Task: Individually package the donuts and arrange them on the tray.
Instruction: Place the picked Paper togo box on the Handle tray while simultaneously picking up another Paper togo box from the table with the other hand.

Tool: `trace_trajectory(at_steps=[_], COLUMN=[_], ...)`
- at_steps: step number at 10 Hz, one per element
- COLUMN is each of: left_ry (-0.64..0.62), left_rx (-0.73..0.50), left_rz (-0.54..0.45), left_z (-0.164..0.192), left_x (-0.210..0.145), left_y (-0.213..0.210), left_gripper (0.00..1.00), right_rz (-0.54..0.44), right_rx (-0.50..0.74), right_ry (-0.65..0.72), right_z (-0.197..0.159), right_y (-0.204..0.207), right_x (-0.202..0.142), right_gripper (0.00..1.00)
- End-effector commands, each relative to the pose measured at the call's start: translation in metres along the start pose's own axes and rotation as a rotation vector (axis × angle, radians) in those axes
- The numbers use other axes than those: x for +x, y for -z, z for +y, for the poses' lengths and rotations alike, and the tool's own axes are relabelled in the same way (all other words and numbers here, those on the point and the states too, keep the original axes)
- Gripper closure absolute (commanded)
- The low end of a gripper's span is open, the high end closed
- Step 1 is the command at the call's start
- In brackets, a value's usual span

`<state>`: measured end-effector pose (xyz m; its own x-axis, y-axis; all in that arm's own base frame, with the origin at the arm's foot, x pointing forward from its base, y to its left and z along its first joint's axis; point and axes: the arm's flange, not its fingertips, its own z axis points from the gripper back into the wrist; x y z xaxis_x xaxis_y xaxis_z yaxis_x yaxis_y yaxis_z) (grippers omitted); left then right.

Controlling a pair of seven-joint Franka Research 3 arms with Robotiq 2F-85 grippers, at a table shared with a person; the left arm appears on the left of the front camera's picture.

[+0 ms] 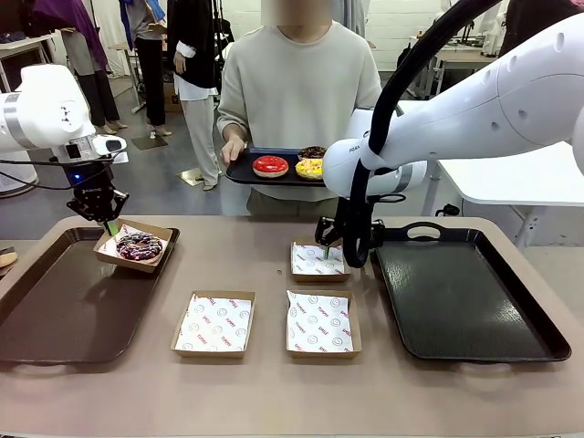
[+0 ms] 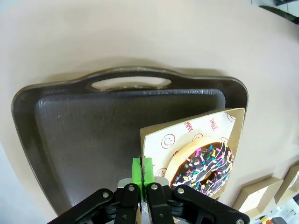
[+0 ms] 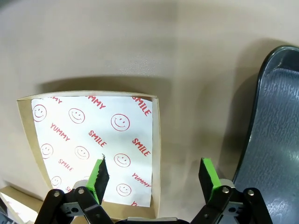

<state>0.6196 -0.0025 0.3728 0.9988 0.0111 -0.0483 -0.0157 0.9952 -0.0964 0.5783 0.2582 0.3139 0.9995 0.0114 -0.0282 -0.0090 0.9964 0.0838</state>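
Observation:
A dark donut with purple-pink sprinkles [image 1: 139,245] [image 2: 205,168] lies in a paper-lined box [image 1: 161,232] [image 2: 187,135] that straddles the far right corner of the left brown tray [image 1: 64,306] [image 2: 93,130]. My left gripper [image 1: 108,222] [image 2: 142,170] is shut on that box's edge. My right gripper [image 1: 333,248] [image 3: 154,175] hangs open over the right rim of an empty lined box [image 1: 319,260] [image 3: 93,135]. Across the table a person holds a small black tray [image 1: 245,171] carrying the red donut [image 1: 270,165], the yellow donut [image 1: 309,168] and the chocolate-brown donut [image 1: 312,152].
Two more empty lined boxes [image 1: 214,323] [image 1: 319,322] sit side by side near the front. A dark tray [image 1: 465,292] [image 3: 275,121] lies on the right, close beside my right gripper. The person stands at the far edge.

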Motion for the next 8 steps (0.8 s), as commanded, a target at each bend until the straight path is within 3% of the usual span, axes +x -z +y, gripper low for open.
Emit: trace_trajectory(at_steps=[1,7,8], left_ry=[-0.028,-0.005,-0.002], left_rx=[0.021,0.06,0.062], left_rz=[0.025,0.008,0.008], left_z=[-0.0043,-0.0053,-0.0057], left_x=[0.0173,0.0203,0.0193], left_y=[0.0022,0.0073,0.0072], left_gripper=[0.99,0.99,0.99], right_rz=[-0.014,-0.007,-0.01], right_rx=[-0.013,-0.009,-0.003], right_ry=[-0.017,-0.019,-0.033], right_z=[0.0027,0.005,0.0044], right_y=[0.0033,0.009,0.0094], right_x=[0.0071,0.0112,0.0108], right_gripper=[0.0,0.0,0.3])
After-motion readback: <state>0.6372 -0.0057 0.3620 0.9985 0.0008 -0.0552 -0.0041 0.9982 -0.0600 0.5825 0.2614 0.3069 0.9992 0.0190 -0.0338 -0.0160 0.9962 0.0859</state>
